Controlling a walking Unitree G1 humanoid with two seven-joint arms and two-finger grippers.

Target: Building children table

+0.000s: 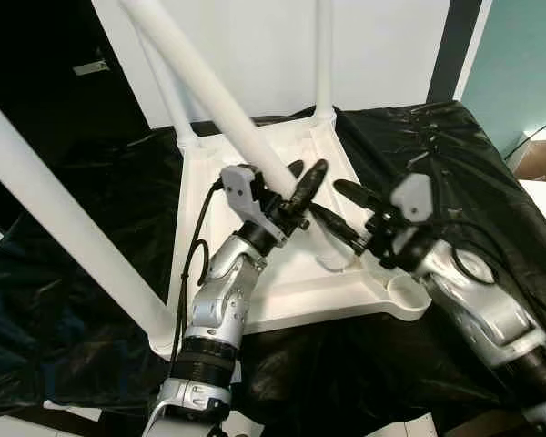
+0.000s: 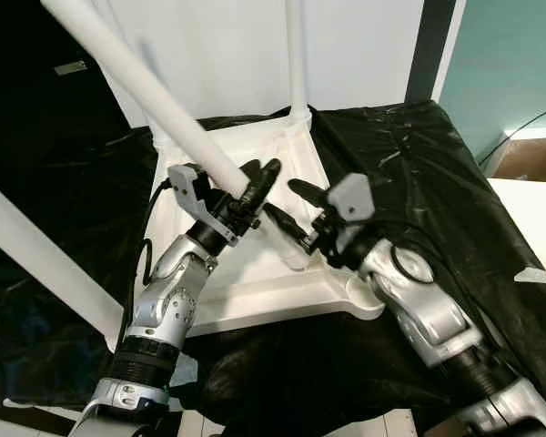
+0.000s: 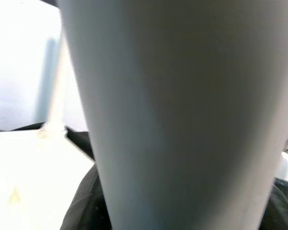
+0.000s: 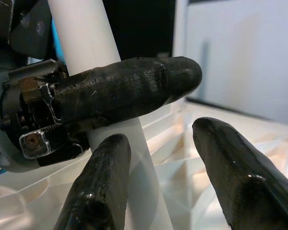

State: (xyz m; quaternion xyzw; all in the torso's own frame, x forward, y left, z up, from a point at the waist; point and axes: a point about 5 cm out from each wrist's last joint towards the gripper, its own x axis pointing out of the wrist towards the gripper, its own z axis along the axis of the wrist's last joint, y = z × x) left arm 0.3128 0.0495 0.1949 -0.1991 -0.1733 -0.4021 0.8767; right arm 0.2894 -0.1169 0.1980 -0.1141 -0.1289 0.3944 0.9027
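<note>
The white plastic tabletop (image 1: 282, 273) lies upside down on a desk draped in black sheeting (image 1: 455, 164), its ribbed underside facing up. Three white legs already stand in their corner sockets: one at the far right corner (image 1: 323, 55), one at the far left (image 1: 168, 86), and one at the near left (image 1: 64, 228), which looms large close to the camera.

The fourth leg (image 1: 209, 86) slants down from the upper left toward the middle of the underside. The left gripper (image 1: 296, 196) has its black fingers closed around this leg low on the shaft; the left wrist view looks straight onto the pale tube. The right gripper (image 1: 346, 214) sits just beside it, its fingers (image 4: 101, 187) spread apart, one touching or nearly touching the leg near its lower end, the other clear of it.

The leg looks like a light, hollow, stiff plastic tube with a smooth, fairly slippery surface, so a firm squeeze low on the shaft, close to the end going into the socket, should give the best steering. The empty socket (image 1: 405, 293) waits at the near right corner, and the leg's foot appears to rest short of it. A long tube held low will tend to lever and twist in the grasp, so a second hold by the right gripper would probably steady it.
</note>
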